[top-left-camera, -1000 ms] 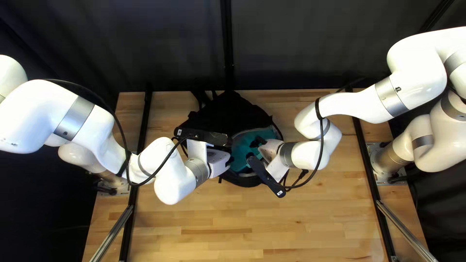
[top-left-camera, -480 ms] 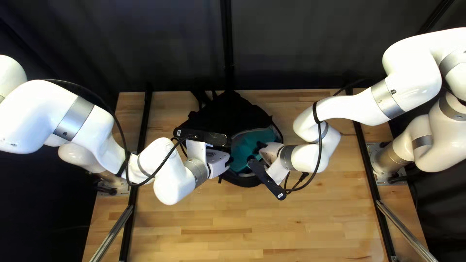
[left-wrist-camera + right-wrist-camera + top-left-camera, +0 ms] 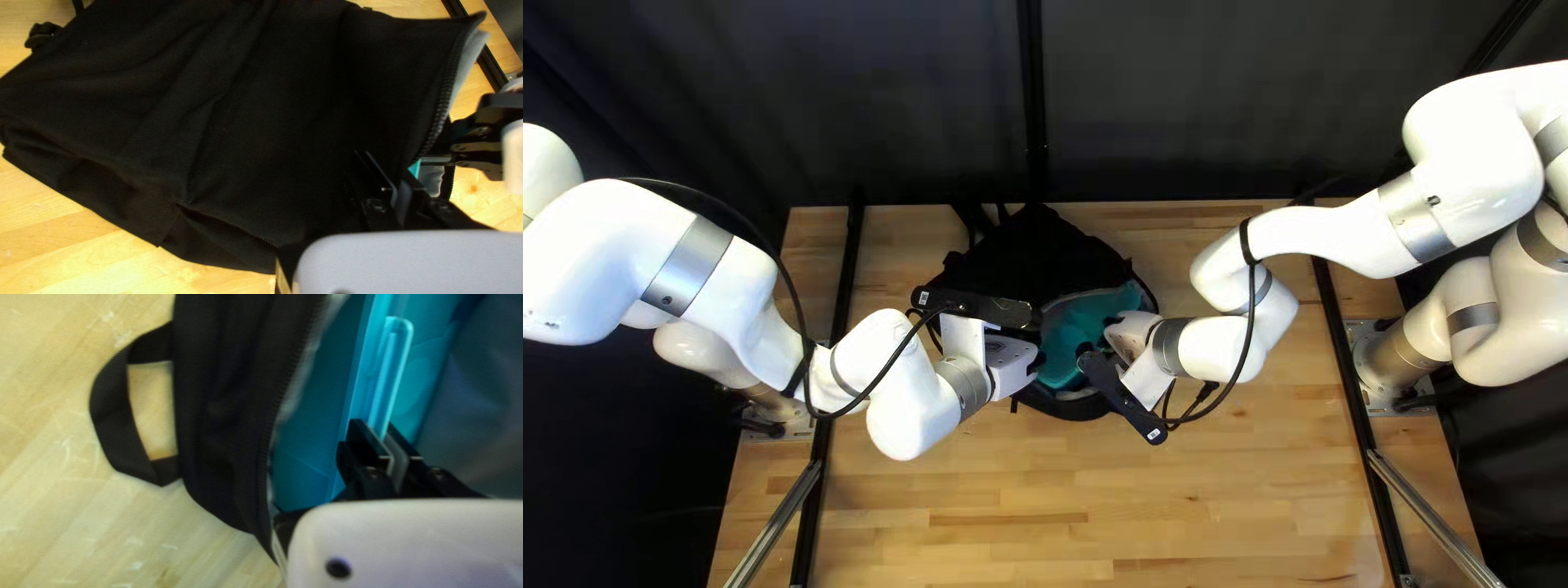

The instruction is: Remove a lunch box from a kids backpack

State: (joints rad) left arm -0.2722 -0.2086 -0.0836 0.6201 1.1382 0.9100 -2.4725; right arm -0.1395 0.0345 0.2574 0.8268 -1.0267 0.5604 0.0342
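A black backpack lies on the table, its unzipped opening showing a teal lunch box. At the opening's left side is my left gripper. In the left wrist view the left gripper is shut on black cloth by the zipper edge. My right gripper reaches into the opening from the other side. The right wrist view shows the right gripper shut on the glossy teal handle of the lunch box; the box's lower part is hidden inside.
A carry loop stands out from the backpack over the wooden table. Straps lie at the backpack's far side. Dark rails run along both sides of the table. Both forearms stretch inward over it.
My right gripper's fingers have closed, and its arm has shifted slightly toward the right of the top left view. The left arm stays in place.
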